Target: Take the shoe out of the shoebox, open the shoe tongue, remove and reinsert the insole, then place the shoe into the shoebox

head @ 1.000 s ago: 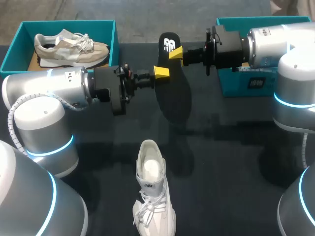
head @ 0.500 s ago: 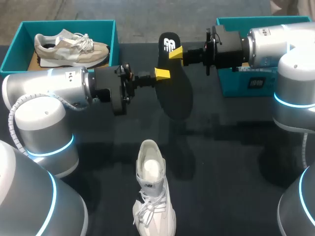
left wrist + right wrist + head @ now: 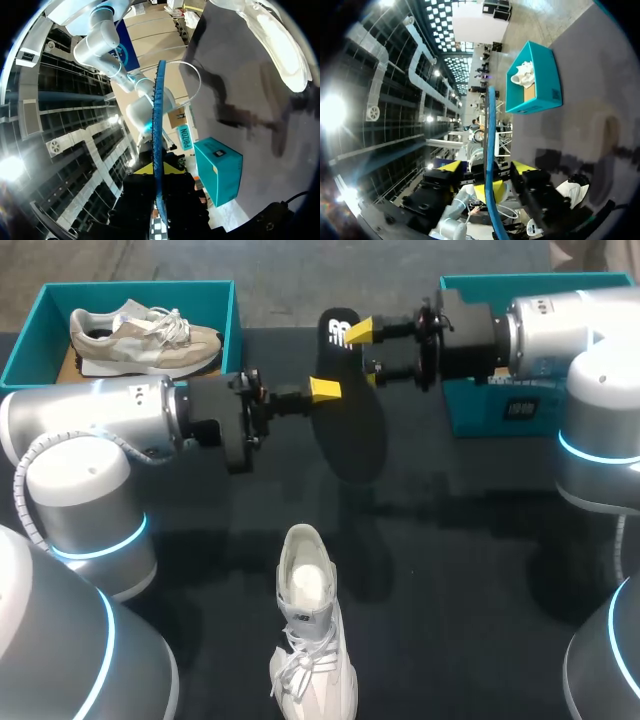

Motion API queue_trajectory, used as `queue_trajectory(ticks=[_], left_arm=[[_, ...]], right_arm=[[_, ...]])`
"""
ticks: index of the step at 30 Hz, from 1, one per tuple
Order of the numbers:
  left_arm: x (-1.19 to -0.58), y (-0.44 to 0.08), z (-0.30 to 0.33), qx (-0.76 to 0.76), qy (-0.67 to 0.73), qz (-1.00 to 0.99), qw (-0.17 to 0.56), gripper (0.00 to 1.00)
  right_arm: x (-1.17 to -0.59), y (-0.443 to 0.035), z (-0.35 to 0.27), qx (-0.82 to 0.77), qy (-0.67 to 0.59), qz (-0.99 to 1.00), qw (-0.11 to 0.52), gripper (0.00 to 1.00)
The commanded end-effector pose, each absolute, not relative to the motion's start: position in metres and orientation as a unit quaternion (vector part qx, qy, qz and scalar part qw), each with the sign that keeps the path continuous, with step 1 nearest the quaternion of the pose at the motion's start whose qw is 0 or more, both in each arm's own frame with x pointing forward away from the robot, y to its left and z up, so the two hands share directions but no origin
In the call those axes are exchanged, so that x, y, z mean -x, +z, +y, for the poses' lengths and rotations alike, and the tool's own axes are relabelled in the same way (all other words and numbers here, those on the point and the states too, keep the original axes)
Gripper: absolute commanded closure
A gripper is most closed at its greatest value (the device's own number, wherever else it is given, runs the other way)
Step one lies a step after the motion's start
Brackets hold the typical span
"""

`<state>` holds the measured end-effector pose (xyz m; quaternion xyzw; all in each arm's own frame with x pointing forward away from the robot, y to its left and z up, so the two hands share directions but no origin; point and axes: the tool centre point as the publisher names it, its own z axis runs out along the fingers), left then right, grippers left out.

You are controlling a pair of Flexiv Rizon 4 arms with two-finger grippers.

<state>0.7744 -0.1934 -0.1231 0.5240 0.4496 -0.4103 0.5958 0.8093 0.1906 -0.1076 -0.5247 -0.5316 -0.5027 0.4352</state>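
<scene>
Your left gripper [image 3: 325,390] pinches the flat black foam insole [image 3: 350,430] mid-length; your right gripper [image 3: 366,352] stands wide around its far end. Slide it toe-first into the white lace-up sneaker [image 3: 312,640] at 6 o'clock. The teal cardboard shoebox [image 3: 140,285] at 10 o'clock holds a beige sneaker [image 3: 145,338]; the teal box [image 3: 475,415] at 2 o'clock hides its contents.

The black table [image 3: 480,570] is matte, with soft shadows across it.

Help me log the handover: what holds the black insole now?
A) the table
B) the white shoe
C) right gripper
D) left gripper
D: the left gripper pinches the insole above the table, while the right gripper has its fingers spread on either side, clear of it.
</scene>
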Motion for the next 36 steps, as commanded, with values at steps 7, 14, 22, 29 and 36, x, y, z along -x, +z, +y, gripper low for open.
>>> queue_trajectory(ticks=[7,14,22,29,36], left_arm=[[-0.774,-0.132,-0.158,-0.531,-0.41,0.479,0.566,1.0],[-0.772,-0.142,-0.141,-0.522,-0.426,0.496,0.548,1.0],[-0.775,-0.145,-0.121,-0.476,-0.489,0.545,0.486,1.0],[-0.779,-0.142,-0.109,-0.414,-0.546,0.613,0.394,1.0],[-0.777,-0.142,-0.111,-0.36,-0.604,0.65,0.288,1.0]], right_arm=[[-0.794,-0.117,0.184,0.516,-0.508,-0.528,0.444,0.0],[-0.79,-0.12,0.181,0.519,-0.508,-0.526,0.443,0.0],[-0.79,-0.12,0.181,0.519,-0.508,-0.526,0.443,0.0],[-0.79,-0.12,0.181,0.519,-0.508,-0.526,0.443,0.0],[-0.79,-0.12,0.181,0.519,-0.508,-0.526,0.443,0.0]])
